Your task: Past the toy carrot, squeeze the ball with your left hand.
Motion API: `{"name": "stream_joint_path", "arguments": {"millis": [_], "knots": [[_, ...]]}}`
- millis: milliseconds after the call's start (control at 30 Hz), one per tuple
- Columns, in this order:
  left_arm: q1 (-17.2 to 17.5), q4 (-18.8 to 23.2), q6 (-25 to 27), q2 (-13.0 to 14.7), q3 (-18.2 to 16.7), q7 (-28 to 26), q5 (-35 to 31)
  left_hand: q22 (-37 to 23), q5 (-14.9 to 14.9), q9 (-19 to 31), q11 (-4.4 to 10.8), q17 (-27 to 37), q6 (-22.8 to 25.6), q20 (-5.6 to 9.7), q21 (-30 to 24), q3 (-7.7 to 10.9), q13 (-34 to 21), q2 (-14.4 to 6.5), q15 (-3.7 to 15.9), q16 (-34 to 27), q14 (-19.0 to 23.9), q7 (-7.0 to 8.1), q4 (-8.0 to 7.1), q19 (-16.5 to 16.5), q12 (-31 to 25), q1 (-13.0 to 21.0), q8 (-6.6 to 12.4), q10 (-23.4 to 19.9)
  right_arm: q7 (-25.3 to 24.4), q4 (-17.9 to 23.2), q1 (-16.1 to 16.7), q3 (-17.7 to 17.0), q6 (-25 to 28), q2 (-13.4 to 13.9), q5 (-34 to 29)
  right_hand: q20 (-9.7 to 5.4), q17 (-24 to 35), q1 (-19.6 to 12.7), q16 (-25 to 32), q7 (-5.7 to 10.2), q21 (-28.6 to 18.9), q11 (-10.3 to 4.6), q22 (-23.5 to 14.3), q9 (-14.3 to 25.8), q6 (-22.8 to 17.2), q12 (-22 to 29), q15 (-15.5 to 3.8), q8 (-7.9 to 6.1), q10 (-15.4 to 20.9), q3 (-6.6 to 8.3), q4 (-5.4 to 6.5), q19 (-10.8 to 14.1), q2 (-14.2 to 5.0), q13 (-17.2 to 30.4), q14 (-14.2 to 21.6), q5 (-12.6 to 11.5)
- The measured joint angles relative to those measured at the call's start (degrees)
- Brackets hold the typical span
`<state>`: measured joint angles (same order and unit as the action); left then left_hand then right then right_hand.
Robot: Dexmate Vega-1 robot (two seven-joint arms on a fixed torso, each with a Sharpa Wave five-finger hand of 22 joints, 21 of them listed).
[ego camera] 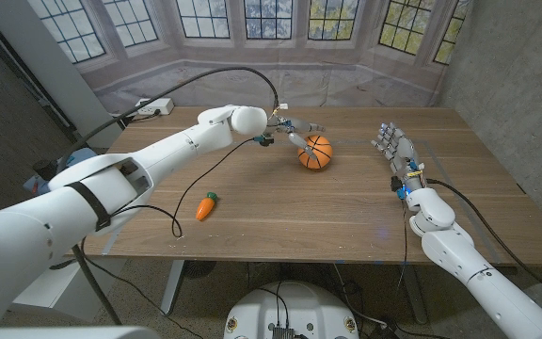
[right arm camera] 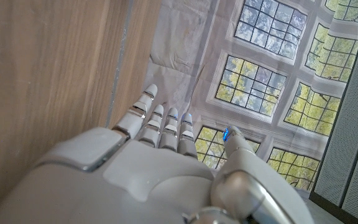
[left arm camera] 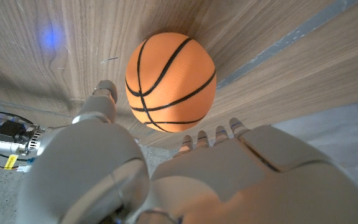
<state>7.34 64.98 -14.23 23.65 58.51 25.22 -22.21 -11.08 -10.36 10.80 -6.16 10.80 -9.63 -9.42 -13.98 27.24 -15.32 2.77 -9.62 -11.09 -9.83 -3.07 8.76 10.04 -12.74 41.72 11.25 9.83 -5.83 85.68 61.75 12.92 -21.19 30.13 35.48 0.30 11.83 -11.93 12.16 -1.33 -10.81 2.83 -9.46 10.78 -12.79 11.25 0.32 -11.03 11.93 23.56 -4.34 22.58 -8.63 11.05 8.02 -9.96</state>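
Observation:
An orange ball (ego camera: 315, 152) with black basketball lines sits on the wooden table (ego camera: 346, 212), past the middle. My left hand (ego camera: 290, 132) reaches it from the left, fingers apart. In the left wrist view the ball (left arm camera: 171, 81) lies between the thumb (left arm camera: 103, 99) and the other fingertips (left arm camera: 219, 132) of my left hand (left arm camera: 166, 180), close to both; no squeeze shows. The toy carrot (ego camera: 205, 205), orange with a green top, lies nearer the front left, in front of my arm. My right hand (ego camera: 395, 149) stands at the right with its fingers straight and holds nothing.
A black cable (ego camera: 191, 188) runs across the table from the left hand towards the carrot. A power strip (ego camera: 153, 108) lies at the table's far left corner. Windows and a grey drape stand behind the table. My right hand (right arm camera: 160, 168) points towards the windows.

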Motion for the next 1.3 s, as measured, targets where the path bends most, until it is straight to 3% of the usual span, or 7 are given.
{"name": "stream_joint_path", "arguments": {"millis": [867, 1300], "knots": [[-1.3, -4.1, -1.2, -2.4, 2.8, -1.5, -1.4, 0.0, 0.0, 0.0, 0.01, 0.0, 0.0, 0.0, 0.0, 0.01, -0.3, -0.2, 0.01, 0.0, 0.0, 0.0, 0.0, 0.0, -0.7, 0.8, 0.28, 0.0, -0.4, 0.2, 1.4, -0.7, -0.4, -0.2, 0.3, 0.0, 0.3, 0.0, 0.0, 0.0, 0.0, 0.0, 0.0, 0.0, 0.0, 0.0, 0.0, 0.0, 0.0, 0.0, 0.0, 0.0, 0.0, 0.0, 0.0, 0.0], [-1.5, -6.0, -1.9, -3.4, 4.0, -3.3, -2.7, 0.0, 0.0, 0.0, -0.62, 0.0, 0.5, 0.0, -0.7, -0.15, -0.3, -0.7, 0.01, -0.4, 0.0, -0.74, 0.16, 0.0, -1.5, 2.0, 0.66, 0.2, -0.7, 0.1, 2.1, -1.1, -0.7, -0.5, 0.6, 0.0, 0.3, 0.0, 0.0, 0.0, 0.0, 0.0, -0.3, 0.0, 0.0, 0.0, 0.0, 0.0, 0.0, 0.0, 0.0, 0.0, 0.0, 0.0, 0.0, 0.0]]}}
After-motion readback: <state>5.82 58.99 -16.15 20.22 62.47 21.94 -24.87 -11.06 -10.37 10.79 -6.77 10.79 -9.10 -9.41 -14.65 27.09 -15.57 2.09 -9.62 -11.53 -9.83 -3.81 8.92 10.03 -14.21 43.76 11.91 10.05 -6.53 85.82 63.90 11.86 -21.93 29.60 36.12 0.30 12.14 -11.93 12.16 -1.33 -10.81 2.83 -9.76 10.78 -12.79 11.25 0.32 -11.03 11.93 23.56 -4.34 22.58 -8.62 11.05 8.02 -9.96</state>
